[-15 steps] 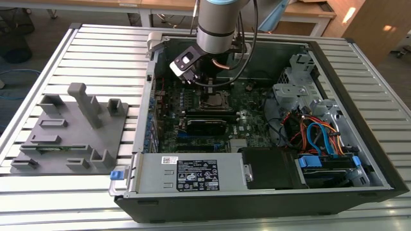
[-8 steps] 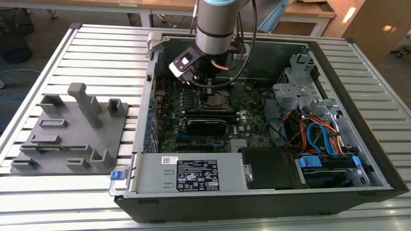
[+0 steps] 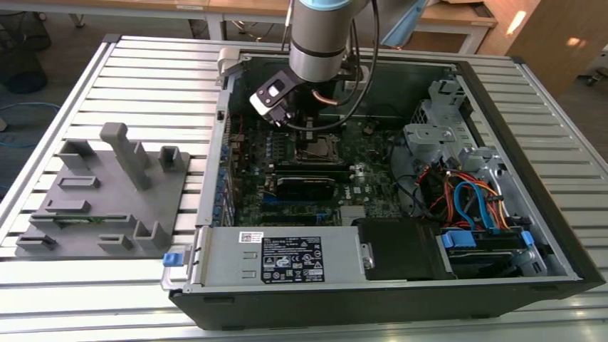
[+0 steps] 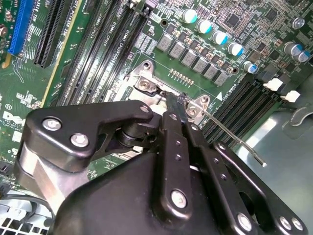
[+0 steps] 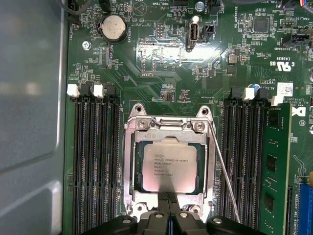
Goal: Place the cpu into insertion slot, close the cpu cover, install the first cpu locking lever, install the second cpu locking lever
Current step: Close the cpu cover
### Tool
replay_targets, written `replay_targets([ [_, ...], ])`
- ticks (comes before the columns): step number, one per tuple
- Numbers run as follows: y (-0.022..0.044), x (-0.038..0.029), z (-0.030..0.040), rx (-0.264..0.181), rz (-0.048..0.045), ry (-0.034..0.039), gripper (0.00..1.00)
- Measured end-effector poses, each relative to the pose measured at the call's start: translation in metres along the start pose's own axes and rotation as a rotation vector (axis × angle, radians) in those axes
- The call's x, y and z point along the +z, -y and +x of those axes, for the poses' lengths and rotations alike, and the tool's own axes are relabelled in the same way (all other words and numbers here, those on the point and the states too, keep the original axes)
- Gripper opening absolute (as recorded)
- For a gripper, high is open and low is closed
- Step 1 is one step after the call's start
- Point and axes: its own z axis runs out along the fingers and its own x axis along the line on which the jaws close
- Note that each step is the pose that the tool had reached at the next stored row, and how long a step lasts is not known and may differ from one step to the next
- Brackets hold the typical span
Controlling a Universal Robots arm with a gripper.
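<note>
- Fixture of grey plastic, with upright posts, lies on the slatted table at the exterior view's left, well apart from the work.
- Just to its right stands the open computer case, with the power supply box along its near edge.
- The arm reaches down into the case, and the gripper is low over the insertion slot on the green board.
- In the first wrist view the cpu sits flat in the slot, and the cpu cover lies down over it, framing its silver top.
- The gripper has its fingers pressed together with no gap showing. In the second wrist view its tips touch the cover's edge.
- A thin wire locking lever slants away from the cover's corner, and its free end is out over the memory slots that flank the socket.
- One slot holds a green memory module.
- At the exterior view's right, blue and orange cables curl beside the drive cage.
</note>
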Motion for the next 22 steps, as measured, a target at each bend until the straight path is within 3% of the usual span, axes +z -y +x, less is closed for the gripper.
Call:
replay_targets([
  [10, -0.0015, -0.0049, 0.0001, 0.0, -0.0002, -0.0003, 0.1],
  [22, -0.0245, -0.0057, -0.0003, 0.0, -0.0001, -0.0003, 0.1],
])
